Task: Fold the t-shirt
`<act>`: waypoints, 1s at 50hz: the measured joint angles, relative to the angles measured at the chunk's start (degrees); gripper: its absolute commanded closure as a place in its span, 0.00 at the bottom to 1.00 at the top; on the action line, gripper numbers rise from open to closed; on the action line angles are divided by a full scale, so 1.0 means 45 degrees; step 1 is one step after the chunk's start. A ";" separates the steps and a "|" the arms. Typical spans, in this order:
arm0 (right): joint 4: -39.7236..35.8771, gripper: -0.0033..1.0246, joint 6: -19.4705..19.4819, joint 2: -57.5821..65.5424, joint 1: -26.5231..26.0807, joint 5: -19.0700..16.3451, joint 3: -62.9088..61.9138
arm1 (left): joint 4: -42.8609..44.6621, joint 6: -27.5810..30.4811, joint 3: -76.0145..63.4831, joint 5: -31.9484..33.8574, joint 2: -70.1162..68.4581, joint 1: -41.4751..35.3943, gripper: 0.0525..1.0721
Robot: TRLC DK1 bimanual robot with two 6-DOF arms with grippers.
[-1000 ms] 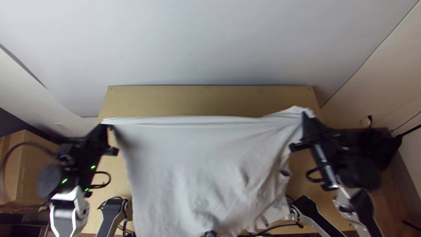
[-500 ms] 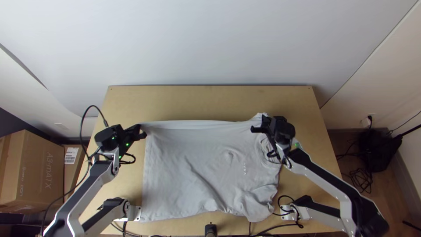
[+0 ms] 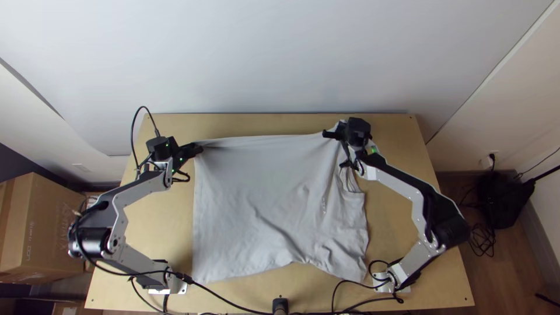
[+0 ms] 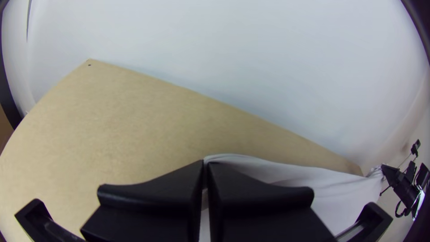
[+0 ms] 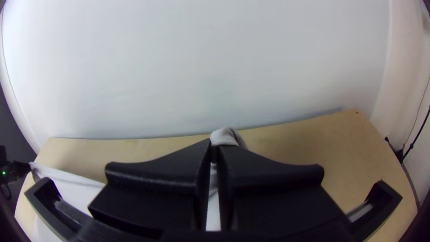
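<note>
From where I stand, a brown cardboard box (image 3: 41, 227) sits at the far left, beside a light wooden table (image 3: 140, 233). Next comes the left arm, silver-grey with black joints. Its black gripper (image 3: 200, 149) is closed on the far left corner of the shirt, the two flat fingers pressed together with pale cloth between their tips.

The light grey cloth t-shirt (image 3: 262, 198) lies spread across the middle of the table, turned sideways. Its long axis runs roughly left to right: the straight bottom hem makes the left side, and the neck end points right, with the curved collar (image 3: 352, 182) towards the far right, just beside the right arm. The far edge is pulled nearly straight between the two grippers, dipping slightly. The near edge is wavy, and soft creases run slantwise over the near half. Small lettering marks the cloth left of the collar.

The right arm, also silver-grey and black, has its black gripper (image 3: 342, 128) at the shirt's far right corner. Its flat fingers are together, pinching the cloth; in the right wrist view a small rounded fold pokes out past their tips.

Farther right, a black bundle (image 3: 504, 198) rests on the floor, with loose black cables (image 3: 483, 238) near it.
</note>
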 measured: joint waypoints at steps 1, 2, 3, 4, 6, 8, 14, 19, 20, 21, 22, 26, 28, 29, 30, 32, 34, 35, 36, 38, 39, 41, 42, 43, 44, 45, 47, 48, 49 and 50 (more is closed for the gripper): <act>0.0000 0.97 0.0000 0.0223 -0.0005 0.0000 0.0219 | 0.0005 -0.0005 0.0185 -0.0034 0.0248 0.0000 0.98; 0.0005 0.97 0.0000 0.0423 -0.0019 0.0000 0.0427 | 0.0005 -0.0034 0.0384 -0.0063 0.0423 0.0000 0.98; 0.0005 0.97 0.0000 0.0719 -0.0029 0.0000 0.0699 | 0.0005 -0.0044 0.0563 -0.0097 0.0651 0.0000 0.98; 0.0005 0.97 0.0000 0.0971 -0.0044 0.0000 0.0962 | 0.0000 -0.0083 0.0753 -0.0102 0.0816 0.0000 0.98; 0.0005 0.97 0.0000 0.1433 -0.0083 0.0000 0.1423 | 0.0000 -0.0087 0.1171 -0.0107 0.1209 0.0000 0.98; 0.0000 0.92 0.0000 0.1957 -0.0131 0.0000 0.1899 | 0.0000 -0.0092 0.1613 -0.0146 0.1579 0.0000 0.98; -0.0053 0.18 0.0000 0.3026 -0.0384 -0.0029 0.3065 | 0.0000 -0.0141 0.2744 -0.0588 0.2448 -0.0010 0.73; -0.0903 0.09 0.0005 0.3206 -0.0670 -0.0034 0.3628 | 0.0005 -0.0238 0.3614 -0.0855 0.2895 0.0039 0.07; -0.1141 0.09 0.0010 0.3201 -0.0738 -0.0029 0.3745 | 0.0005 -0.0277 0.3735 -0.0899 0.2924 0.0073 0.03; -0.1273 0.08 0.0024 0.3186 -0.0801 -0.0029 0.3842 | -0.0005 -0.0282 0.3857 -0.0913 0.2943 0.0121 0.04; -0.1413 0.07 0.0058 0.3152 -0.0879 -0.0024 0.3944 | -0.0010 -0.0316 0.3929 -0.0918 0.2948 0.0175 0.04; -0.1768 0.05 0.0097 0.2671 -0.1180 -0.0029 0.4036 | 0.0000 -0.0393 0.4279 -0.0962 0.2943 0.0423 0.04; -0.1933 0.05 0.0102 0.2312 -0.1302 -0.0029 0.4007 | -0.0010 -0.0486 0.4391 -0.0962 0.2939 0.0544 0.04; -0.2055 0.05 0.0102 0.2059 -0.1370 -0.0024 0.3973 | -0.0034 -0.0559 0.4430 -0.0962 0.2929 0.0622 0.04; -0.2157 0.05 0.0102 0.1724 -0.1418 -0.0029 0.3920 | -0.0097 -0.0607 0.4464 -0.0957 0.2924 0.0680 0.04; -0.2497 0.05 0.0102 0.1049 -0.1530 -0.0024 0.3823 | -0.0282 -0.0665 0.4488 -0.0962 0.2871 0.0787 0.04; -0.2943 0.05 0.0112 0.0282 -0.1613 -0.0010 0.3677 | -0.0675 -0.0748 0.4488 -0.0952 0.2764 0.0884 0.04; -0.3245 0.05 0.0146 -0.0058 -0.1642 -0.0010 0.3614 | -0.0884 -0.0797 0.4488 -0.0937 0.2701 0.0937 0.04; -0.3551 0.05 0.0189 -0.0539 -0.1685 0.0000 0.3551 | -0.1093 -0.0845 0.4488 -0.0865 0.2628 0.0976 0.04; -0.4294 0.05 0.0291 -0.1384 -0.1758 -0.0029 0.3458 | -0.1525 -0.0942 0.4488 -0.0656 0.2453 0.1064 0.04; -0.4677 0.06 0.0340 -0.1792 -0.1797 -0.0053 0.3434 | -0.1744 -0.0957 0.4483 -0.0607 0.2293 0.1112 0.04; -0.5610 0.06 0.0457 -0.2526 -0.1914 -0.0170 0.3405 | -0.2113 -0.1035 0.4439 -0.0384 0.2001 0.1185 0.04; -0.6169 0.06 0.0534 -0.2880 -0.1982 -0.0228 0.3390 | -0.2249 -0.1064 0.4386 -0.0267 0.1797 0.1224 0.04; -0.6664 0.06 0.0641 -0.3157 -0.2074 -0.0335 0.3390 | -0.2331 -0.1098 0.4328 -0.0141 0.1608 0.1263 0.04; -0.7310 0.06 0.0763 -0.3463 -0.2152 -0.0393 0.3390 | -0.2429 -0.1146 0.4250 -0.0019 0.1365 0.1302 0.04; -0.7849 0.06 0.0850 -0.3730 -0.2268 -0.0447 0.3390 | -0.2516 -0.1190 0.4177 0.0151 0.1107 0.1350 0.04; -0.9151 0.06 0.1122 -0.4221 -0.2574 -0.0670 0.3390 | -0.2759 -0.1277 0.3963 0.0539 0.0544 0.1443 0.04; -0.9704 0.06 0.1214 -0.4396 -0.2730 -0.0782 0.3381 | -0.2841 -0.1316 0.3837 0.0651 0.0228 0.1486 0.04; -1.0078 0.06 0.1326 -0.4522 -0.2880 -0.0865 0.3371 | -0.2890 -0.1331 0.3701 0.0767 -0.0078 0.1525 0.04; -1.0705 0.06 0.1443 -0.4673 -0.3050 -0.1015 0.3361 | -0.2963 -0.1365 0.3551 0.0855 -0.0393 0.1574 0.04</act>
